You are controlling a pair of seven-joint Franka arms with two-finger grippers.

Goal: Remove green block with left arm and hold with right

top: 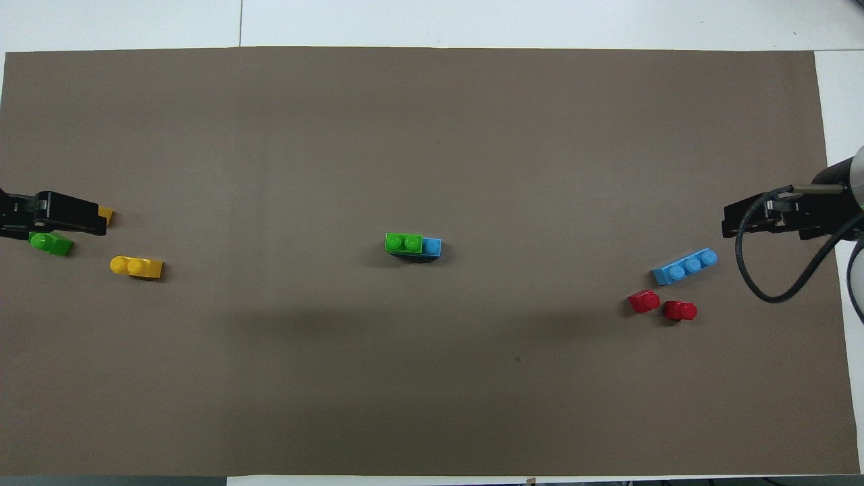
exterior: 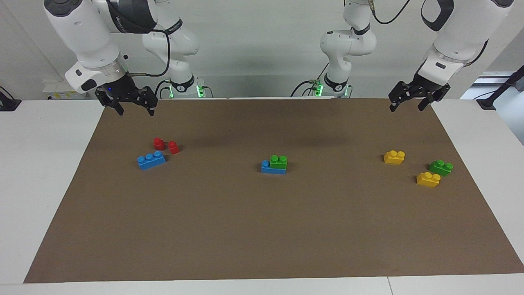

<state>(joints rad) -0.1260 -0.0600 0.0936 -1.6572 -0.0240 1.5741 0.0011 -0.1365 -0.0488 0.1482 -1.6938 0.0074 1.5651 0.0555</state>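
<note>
Item: green block (exterior: 278,161), two studs, seated on a blue brick (exterior: 273,168) mid-worktop, long axis along the worktop's length. Left gripper (exterior: 410,101) and right gripper (exterior: 133,105) hover over opposite corners at the robots' edge, jaws wide, empty, roughly equally distant.

Both arms: glossy white rounded shells with black bands at the joints. Right arm (exterior: 88,39): dark grey cap on the upper link, black collar with small white lettering (illegible), silver ring at the wrist, grey oval patch on the white flange, small blue light at the gripper mount. Thin black cable loops from the wrist up the arm. Right gripper (exterior: 135,110): black, skeletal links, two fingers. Left arm (exterior: 458,37): same build, black cable at the upper link. Left gripper (exterior: 406,105): black, same pattern. Green lights glow at both bases.
</note>
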